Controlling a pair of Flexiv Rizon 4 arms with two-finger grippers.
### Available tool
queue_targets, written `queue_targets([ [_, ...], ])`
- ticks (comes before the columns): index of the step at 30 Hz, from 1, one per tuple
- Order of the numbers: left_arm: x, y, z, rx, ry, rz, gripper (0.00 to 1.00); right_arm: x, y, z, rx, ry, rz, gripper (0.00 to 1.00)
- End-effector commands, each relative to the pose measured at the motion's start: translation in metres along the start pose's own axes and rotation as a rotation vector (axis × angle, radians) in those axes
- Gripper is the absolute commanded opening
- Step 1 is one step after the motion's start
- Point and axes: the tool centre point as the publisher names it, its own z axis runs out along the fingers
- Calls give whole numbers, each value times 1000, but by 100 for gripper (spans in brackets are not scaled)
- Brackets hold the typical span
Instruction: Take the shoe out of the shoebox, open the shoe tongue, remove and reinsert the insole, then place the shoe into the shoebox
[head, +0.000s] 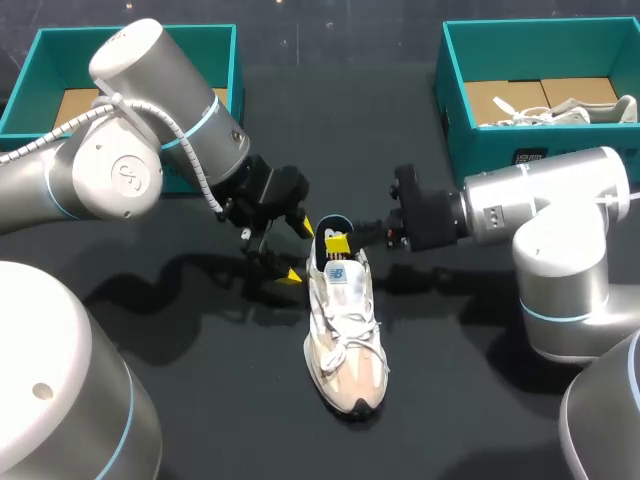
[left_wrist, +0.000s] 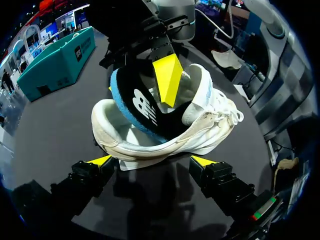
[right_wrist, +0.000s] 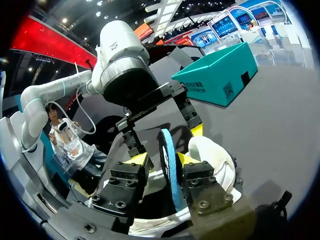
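The shoe (head: 345, 330) is standing on its sole in the middle of the black table (head: 480, 400), outside both boxes. Its toe is pointing toward the robot and its heel away from it.

The right arm is coming in from the right. The right gripper (head: 340, 243) is sitting over the heel opening and closing on the insole (left_wrist: 135, 105). In the right wrist view the insole's blue edge is standing upright between the two yellow tips, with one finger (right_wrist: 140, 159) on each side. The insole is black on top and blue underneath. It is sticking partly out of the shoe, with its lower end inside the opening.

The left arm is coming in from the left. The left gripper (head: 297, 250) is hovering just beside the heel on the shoe's left side, with its fingers spread wide and gripping nothing. In the left wrist view the shoe is lying just ahead of the two tips, one finger (left_wrist: 100, 161) near each end of the shoe's side. Whether they are touching it cannot be told.

A teal box (head: 140, 40) is sitting at the far left of the table, showing a cardboard floor. A second teal box (head: 455, 110) is sitting at the far right, holding something white with laces (head: 545, 112).
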Motion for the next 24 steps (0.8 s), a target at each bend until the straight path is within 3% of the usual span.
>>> queue_targets([
  [1, 1, 0, 0, -2, 0, 0, 100, -10, 7, 8, 18, 12, 4, 19],
  [3, 1, 0, 0, -2, 0, 0, 100, -13, 7, 9, 22, 12, 20, 0],
  [10, 1, 0, 0, -2, 0, 0, 100, -17, -12, 13, 39, 4, 119, 0],
  [17, 1, 0, 0, -2, 0, 0, 100, -4, -36, 13, 56, -13, 197, 0],
  [24, 1, 0, 0, -2, 0, 0, 100, 0, -40, 17, 85, -23, 224, 0],
])
